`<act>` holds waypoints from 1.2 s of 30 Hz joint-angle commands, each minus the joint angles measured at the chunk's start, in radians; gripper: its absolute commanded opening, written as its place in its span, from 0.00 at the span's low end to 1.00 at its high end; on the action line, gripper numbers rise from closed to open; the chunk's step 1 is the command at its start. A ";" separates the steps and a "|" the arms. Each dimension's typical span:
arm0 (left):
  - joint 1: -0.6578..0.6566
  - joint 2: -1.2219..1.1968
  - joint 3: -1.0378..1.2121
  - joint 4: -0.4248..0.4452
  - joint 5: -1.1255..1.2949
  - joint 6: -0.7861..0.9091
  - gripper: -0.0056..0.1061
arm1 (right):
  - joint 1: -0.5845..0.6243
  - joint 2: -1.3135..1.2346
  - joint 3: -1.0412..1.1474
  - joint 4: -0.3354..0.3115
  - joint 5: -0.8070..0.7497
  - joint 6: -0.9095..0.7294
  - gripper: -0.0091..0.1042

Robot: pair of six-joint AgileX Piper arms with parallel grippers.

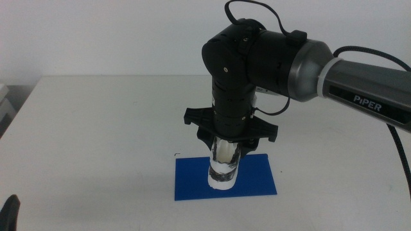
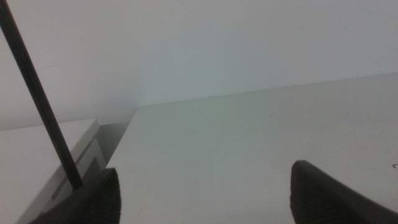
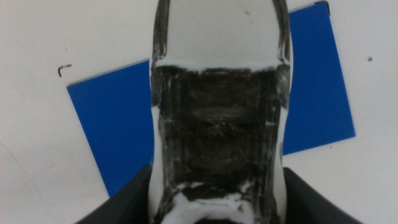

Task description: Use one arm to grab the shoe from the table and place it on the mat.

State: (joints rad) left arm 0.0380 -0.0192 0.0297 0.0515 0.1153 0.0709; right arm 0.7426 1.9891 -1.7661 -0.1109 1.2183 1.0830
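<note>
At the bottom left corner of the middle view only the tip of the left gripper (image 1: 10, 215) shows; that arm waits well apart from the work. In its own wrist picture its jaws stand spread wide with nothing but bare white table (image 1: 96, 141) between them.

Right of centre, the black and grey arm (image 1: 289, 64) marked "PiPER" reaches in from the frame's right edge and bends straight down, so that its wrist points at the tabletop. The right gripper (image 1: 225, 154) pinches the shoe (image 1: 223, 172) by its two sides, the white sole end showing below the jaws. The right wrist picture shows the dark jaws pressed against either flank of the sneaker (image 3: 219, 143), a grip that likely keeps it from tilting.

The shoe hangs over the blue mat (image 1: 257, 176), lower centre of the frame, with blue showing on both sides; whether the sole already touches cannot be told. Placement is not yet complete, with letting go still left.
</note>
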 commanded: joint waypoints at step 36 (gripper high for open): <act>-0.005 -0.007 0.005 -0.009 -0.081 -0.007 0.89 | -0.078 0.015 -0.036 0.103 -0.078 -1.928 0.05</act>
State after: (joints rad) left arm 0.0380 -0.0192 0.0297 0.0515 0.1153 0.0709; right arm 0.6765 2.0568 -1.7716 -0.0230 1.1737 -0.8492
